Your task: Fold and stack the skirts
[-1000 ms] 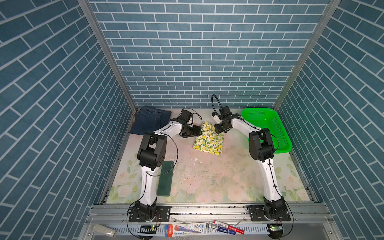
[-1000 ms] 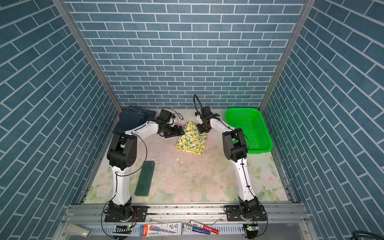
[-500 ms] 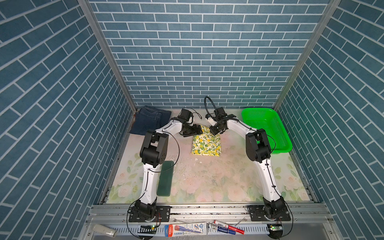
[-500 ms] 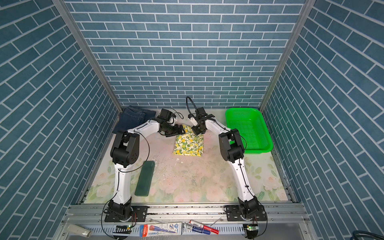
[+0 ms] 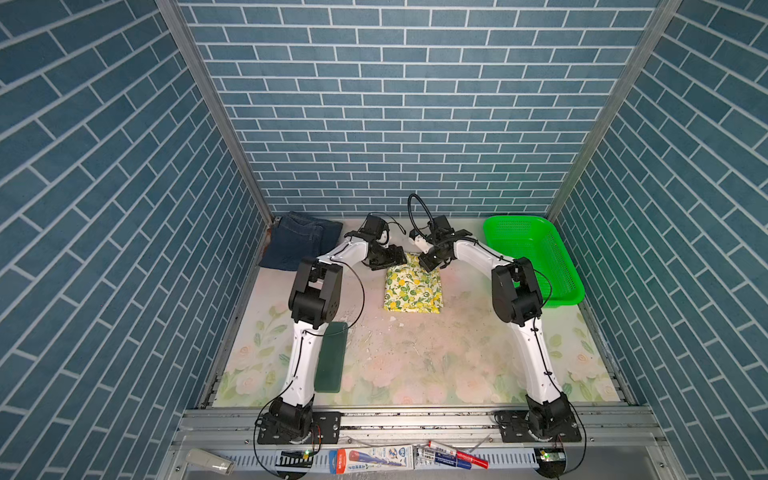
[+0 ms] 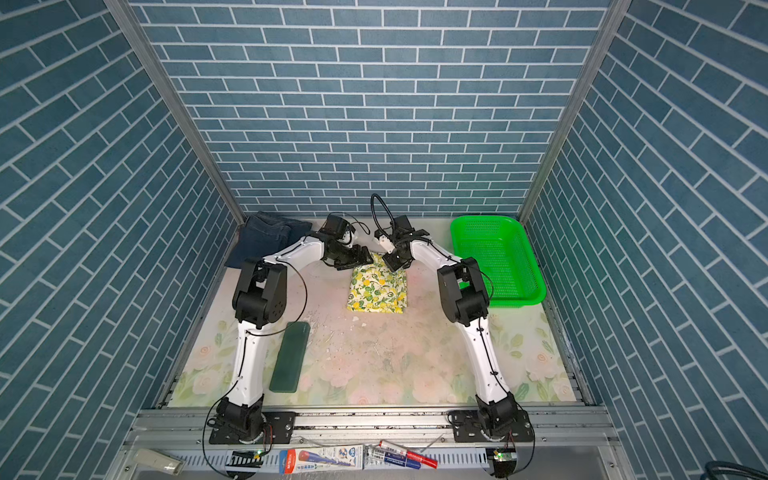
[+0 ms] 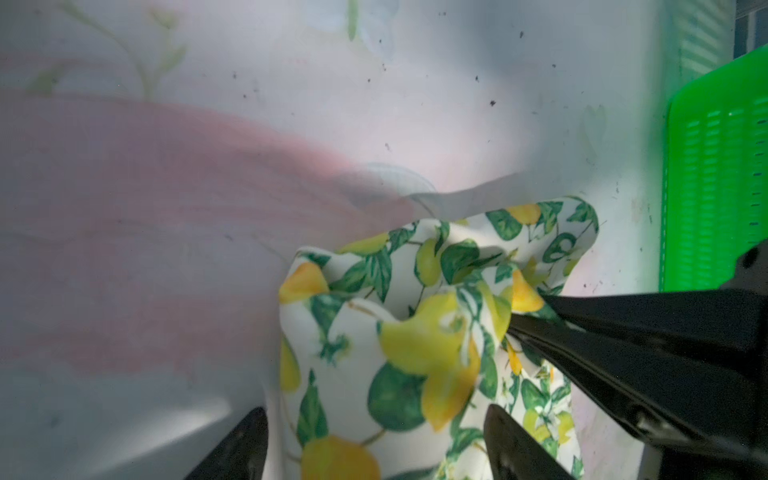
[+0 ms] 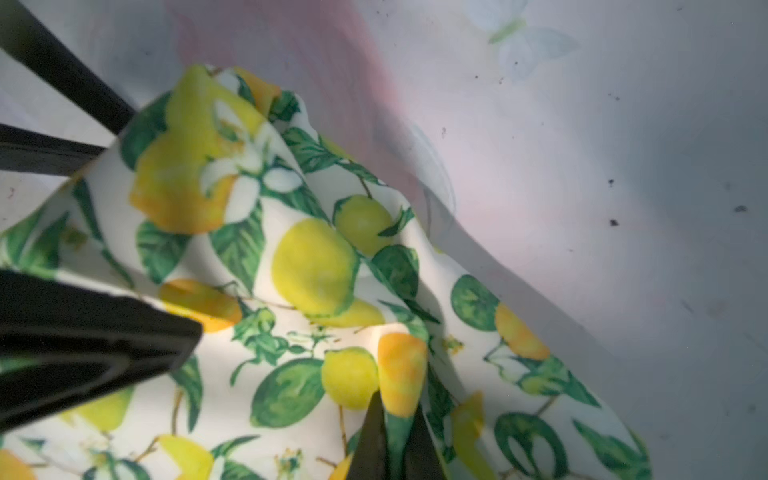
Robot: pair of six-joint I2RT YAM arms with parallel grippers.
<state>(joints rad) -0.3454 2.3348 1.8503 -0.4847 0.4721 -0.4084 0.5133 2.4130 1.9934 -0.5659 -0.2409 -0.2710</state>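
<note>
The lemon-print skirt [image 5: 413, 286] [image 6: 378, 289] lies folded into a square near the table's back middle. My right gripper [image 8: 395, 415] is shut on a pinch of its far edge, and its fingers [image 7: 582, 328] also show in the left wrist view. In both top views it [image 5: 430, 264] sits at the skirt's far right corner. My left gripper [image 7: 374, 446] [image 5: 390, 259] is at the far left corner, jaws wide apart with the cloth [image 7: 395, 345] lying between them. A dark blue denim skirt [image 5: 297, 243] [image 6: 268, 239] rests in the back left corner.
A green mesh basket [image 5: 565, 299] [image 6: 519, 301] [image 7: 715, 187] stands at the back right, close to the right arm's elbow. A dark green pad [image 5: 331, 357] [image 6: 289, 357] lies beside the left arm. Brick walls close in three sides. Markers [image 5: 453, 455] lie on the front rail.
My right gripper has moved left with the skirt's far edge, and the skirt has turned from tilted to square. My left gripper's jaws have narrowed a little.
</note>
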